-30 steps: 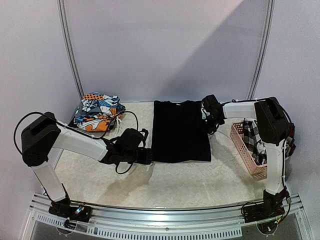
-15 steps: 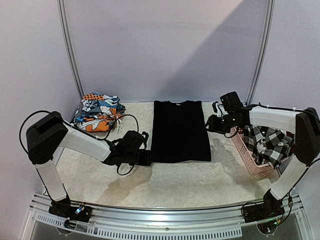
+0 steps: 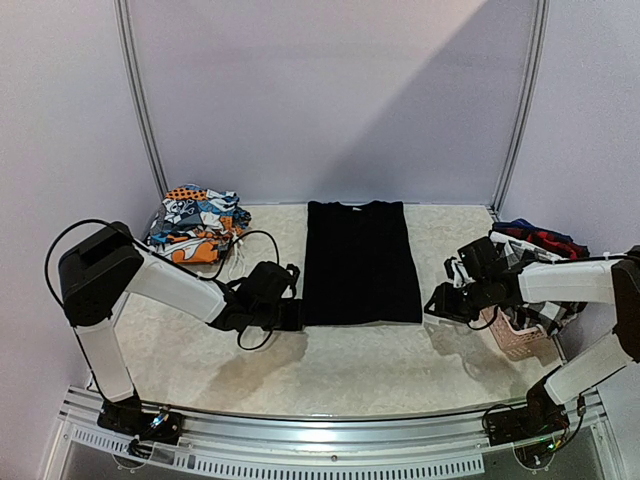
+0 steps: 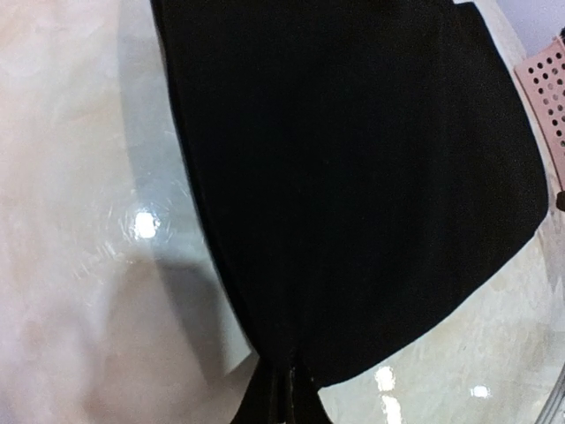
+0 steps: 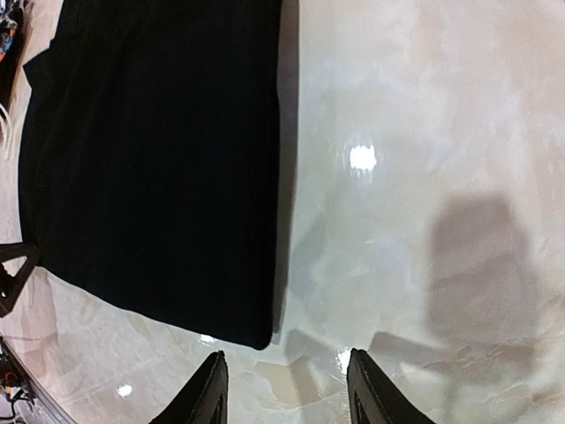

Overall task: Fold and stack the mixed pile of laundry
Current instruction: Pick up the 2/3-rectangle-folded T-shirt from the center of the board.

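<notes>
A large black garment (image 3: 360,262) lies flat in the middle of the table, part of the mixed laundry pile. My left gripper (image 3: 297,314) is shut on its near left corner; in the left wrist view the cloth (image 4: 353,177) runs down into the closed left gripper (image 4: 284,399). My right gripper (image 3: 437,303) hovers open just off the near right corner, and the right wrist view shows that corner (image 5: 252,329) ahead of the open right gripper (image 5: 287,389). Printed orange-blue-white pieces (image 3: 195,225) sit at the back left.
A pink basket (image 3: 510,342) stands at the right edge under my right arm, with a red and navy plaid piece (image 3: 538,238) at its far end. A black cable (image 3: 250,238) loops beside the printed pieces. A metal rail runs along the table's near edge.
My right arm has swung from the black garment's far right edge down to its near right corner, its jaws opening wider. The left gripper has closed on the near left corner.
</notes>
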Robot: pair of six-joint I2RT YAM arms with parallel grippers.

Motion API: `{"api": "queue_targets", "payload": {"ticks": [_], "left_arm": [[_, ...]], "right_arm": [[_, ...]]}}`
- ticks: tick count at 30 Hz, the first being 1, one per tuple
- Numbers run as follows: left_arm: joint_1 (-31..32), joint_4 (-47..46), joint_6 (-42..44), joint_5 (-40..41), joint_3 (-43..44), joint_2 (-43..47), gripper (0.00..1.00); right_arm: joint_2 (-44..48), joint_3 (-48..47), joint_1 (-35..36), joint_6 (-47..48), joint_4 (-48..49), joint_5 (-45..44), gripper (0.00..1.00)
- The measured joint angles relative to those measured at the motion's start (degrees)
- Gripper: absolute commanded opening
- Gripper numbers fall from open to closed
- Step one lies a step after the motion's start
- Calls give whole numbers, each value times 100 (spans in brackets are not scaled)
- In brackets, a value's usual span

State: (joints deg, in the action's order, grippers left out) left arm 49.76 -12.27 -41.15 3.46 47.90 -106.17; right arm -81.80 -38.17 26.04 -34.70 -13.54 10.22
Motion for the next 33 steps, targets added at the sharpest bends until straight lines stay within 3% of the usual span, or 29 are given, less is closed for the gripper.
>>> {"api": "queue_targets", "payload": {"ticks": [6,13,21,28,33], "left_arm": [[0,2,-94,15,0,0,0],[7,9,-114,22,0,0,0],[11,11,-114,39,0,0,0],[22,13,-116,39,0,0,0],[76,20,-136,59,-15,20,0]], "right_arm": [[-76,485,105,-247,621,409,52],[-459,520,151,-413,1344,710,46],[-811,468,162,-485,1847,774,28],[-859,481,197,-544,1812,767,1],[-793,487,339,-560,1694,745,0]]}}
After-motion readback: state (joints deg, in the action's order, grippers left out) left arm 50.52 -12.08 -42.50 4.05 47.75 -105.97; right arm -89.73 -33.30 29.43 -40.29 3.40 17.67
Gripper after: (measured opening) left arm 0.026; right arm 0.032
